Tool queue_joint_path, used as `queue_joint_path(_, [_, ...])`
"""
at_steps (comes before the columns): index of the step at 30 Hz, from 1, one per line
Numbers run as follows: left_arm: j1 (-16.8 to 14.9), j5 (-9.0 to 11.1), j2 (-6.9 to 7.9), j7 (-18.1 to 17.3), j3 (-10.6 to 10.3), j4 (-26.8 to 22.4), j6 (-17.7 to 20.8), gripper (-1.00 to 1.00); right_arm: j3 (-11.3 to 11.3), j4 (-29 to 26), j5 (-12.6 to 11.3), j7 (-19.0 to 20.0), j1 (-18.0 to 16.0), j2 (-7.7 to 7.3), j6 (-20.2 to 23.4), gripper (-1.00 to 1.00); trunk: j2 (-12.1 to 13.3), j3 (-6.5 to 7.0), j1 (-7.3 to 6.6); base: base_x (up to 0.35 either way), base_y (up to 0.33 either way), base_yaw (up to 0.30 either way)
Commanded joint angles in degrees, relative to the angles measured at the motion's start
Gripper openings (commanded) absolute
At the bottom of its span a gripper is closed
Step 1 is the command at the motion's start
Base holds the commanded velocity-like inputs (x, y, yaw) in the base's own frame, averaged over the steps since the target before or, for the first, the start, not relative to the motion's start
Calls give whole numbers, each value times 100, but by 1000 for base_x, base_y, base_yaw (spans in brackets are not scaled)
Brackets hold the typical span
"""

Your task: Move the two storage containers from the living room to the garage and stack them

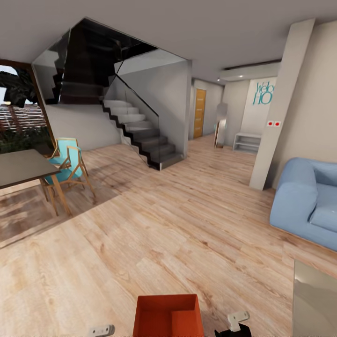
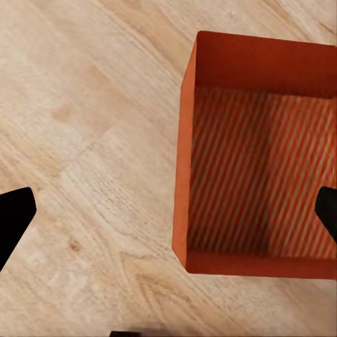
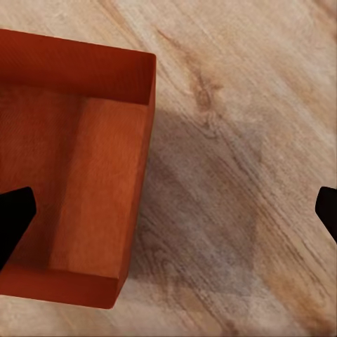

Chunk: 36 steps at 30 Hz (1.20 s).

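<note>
Head view — storage container [image 1: 168,314] amid plank floor [image 1: 178,234]

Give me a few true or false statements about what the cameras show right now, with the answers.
1. An orange-red storage container sits on light wood plank floor. True.
2. The container is full of boxes. False: it is open-topped and empty inside.
3. A blue sofa stands at the right of the head view. True.
4. The left gripper is clamped on the container's wall. False: its fingertips are spread wide, above the container and the floor.
5. The staircase is beside a red car. False: no car, just walls and a wooden door beyond.
</note>
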Motion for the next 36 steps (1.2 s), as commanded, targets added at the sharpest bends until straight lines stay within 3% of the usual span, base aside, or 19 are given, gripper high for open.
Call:
queue_joint_path(1, [-3,59,-1,-23,-6,-8,35,100,13,-6,52,5,-1,-2,9,100,-3,-16,0,0,0,0])
queue_joint_path(10, [-2,58,2,-27,-5,-8,32,100,13,-6,52,5,-2,-2,9,100,-3,-98,0,-177,-34,0])
queue_joint_path(36, [-2,51,10,-27,0,-8,32,100,17,-6,70,5,-2,-6,1,100,-3,-336,0,-4,-1,3])
